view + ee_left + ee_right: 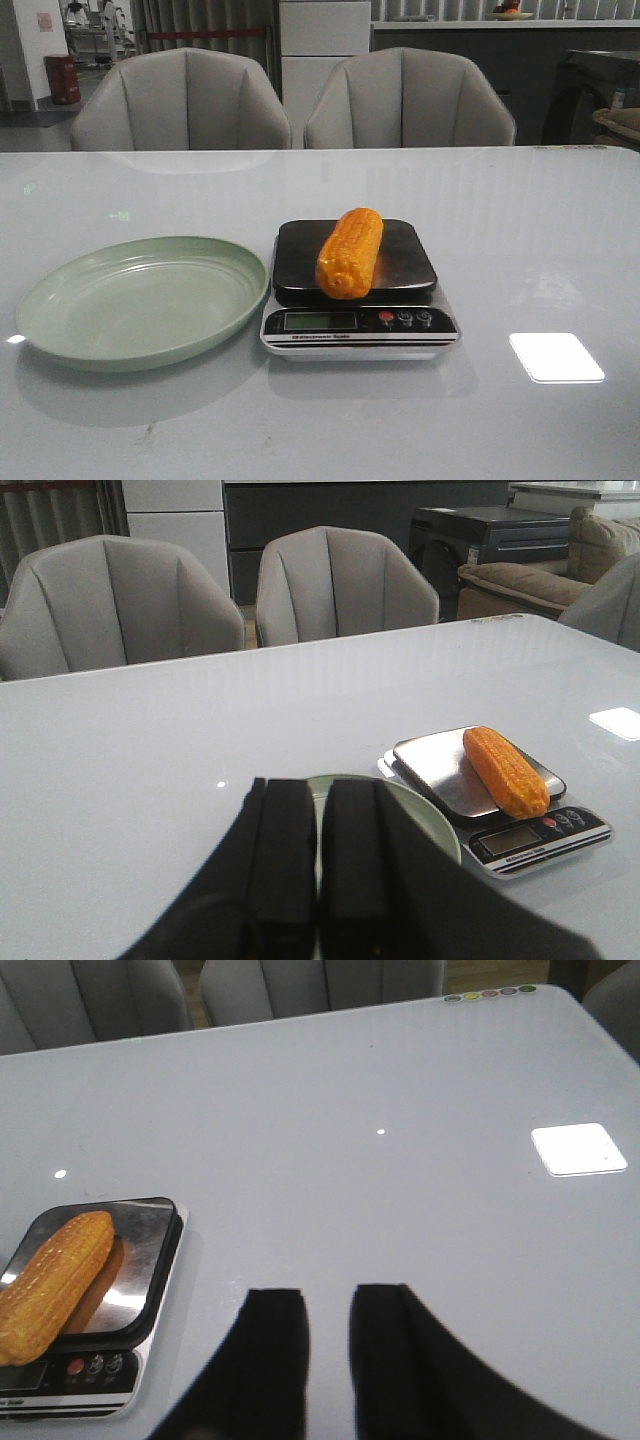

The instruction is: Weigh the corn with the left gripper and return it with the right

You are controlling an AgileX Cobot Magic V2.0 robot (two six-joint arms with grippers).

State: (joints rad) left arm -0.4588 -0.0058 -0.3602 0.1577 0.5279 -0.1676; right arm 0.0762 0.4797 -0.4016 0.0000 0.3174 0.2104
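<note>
The orange-yellow corn (pixel 350 252) lies along the steel pan of the small kitchen scale (pixel 357 330); it also shows in the left wrist view (pixel 505 771) and the right wrist view (pixel 52 1284). The empty green plate (pixel 60 310) sits left of the scale. Neither gripper shows in the front view. In the left wrist view my left gripper (pixel 318 790) is shut and empty, above the plate (pixel 435 825) and well back from the corn. In the right wrist view my right gripper (pixel 328 1295) is open and empty, over bare table to the right of the scale (pixel 95 1385).
The scale's display (pixel 319 321) and buttons (pixel 404 319) face the front edge. Two grey chairs (pixel 180 100) stand behind the white table. A bright light patch (pixel 556 357) lies on the table at the right.
</note>
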